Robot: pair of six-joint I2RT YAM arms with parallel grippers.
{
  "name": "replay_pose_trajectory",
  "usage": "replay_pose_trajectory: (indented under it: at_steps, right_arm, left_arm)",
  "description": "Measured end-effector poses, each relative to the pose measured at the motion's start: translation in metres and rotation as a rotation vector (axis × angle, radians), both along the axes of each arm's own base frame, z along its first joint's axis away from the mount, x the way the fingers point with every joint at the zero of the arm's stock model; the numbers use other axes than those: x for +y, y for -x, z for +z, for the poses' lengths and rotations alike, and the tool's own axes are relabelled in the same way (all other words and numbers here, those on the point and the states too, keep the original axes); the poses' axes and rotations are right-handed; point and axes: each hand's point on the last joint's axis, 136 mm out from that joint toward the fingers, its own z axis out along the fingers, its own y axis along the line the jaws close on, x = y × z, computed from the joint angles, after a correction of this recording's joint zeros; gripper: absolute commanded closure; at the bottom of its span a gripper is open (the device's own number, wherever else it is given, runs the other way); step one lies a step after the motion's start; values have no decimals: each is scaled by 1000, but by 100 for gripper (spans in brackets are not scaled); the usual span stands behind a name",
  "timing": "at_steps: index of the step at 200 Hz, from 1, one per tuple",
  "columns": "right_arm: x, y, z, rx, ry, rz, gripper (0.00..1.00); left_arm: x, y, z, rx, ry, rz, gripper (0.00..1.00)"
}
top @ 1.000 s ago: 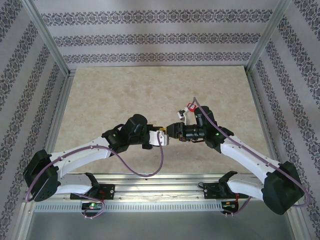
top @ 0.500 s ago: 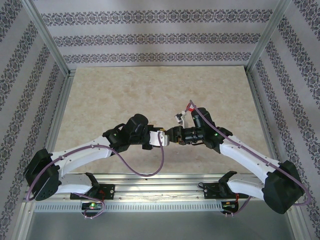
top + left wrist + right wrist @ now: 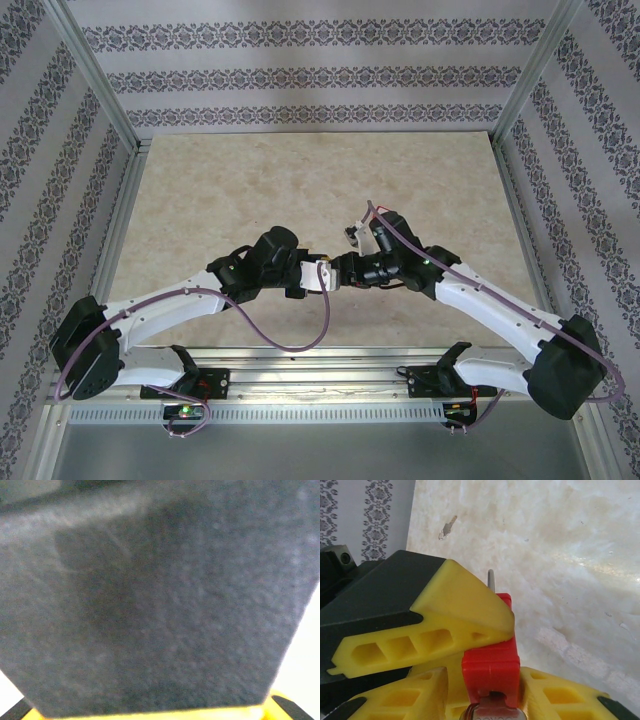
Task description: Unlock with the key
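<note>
Above the marbled beige worktop, low in the right wrist view, the right tool is narrow, with the red plastic padlock between its fingers and the silver metal key just below. The left tool lays one yellow finger on the padlock; its grip I cannot tell.

No readable text, label, number or sign on anything.
</note>
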Motion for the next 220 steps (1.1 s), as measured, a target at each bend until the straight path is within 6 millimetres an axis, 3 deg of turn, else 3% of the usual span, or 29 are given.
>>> replay_pose_trajectory:
  at_steps: [42,93,100,113,121,142,175,220]
  right_arm:
    - [-2,-1,-7,0,44,-22,78]
    - [-1,-1,-6,3,44,-31,88]
    - [-1,-1,-6,3,44,-31,89]
    - [-1,-1,-6,2,43,-31,91]
    - [0,-1,-5,0,41,-31,92]
    - [1,-3,-1,-6,32,-33,94]
    - [0,-3,2,-14,28,-38,96]
    - [-19,-20,19,-59,-9,-114,98]
  left_arm:
    - [0,1,-3,15,-6,-3,100]
    - [0,2,-4,25,-4,4,100]
    - [0,2,-4,27,-3,7,93]
    - [0,1,-3,34,1,14,60]
    - [1,1,-3,36,3,21,45]
    - [1,-3,5,29,38,53,19]
    - [9,-6,24,14,128,126,5]
    - [43,-10,54,106,370,300,0]
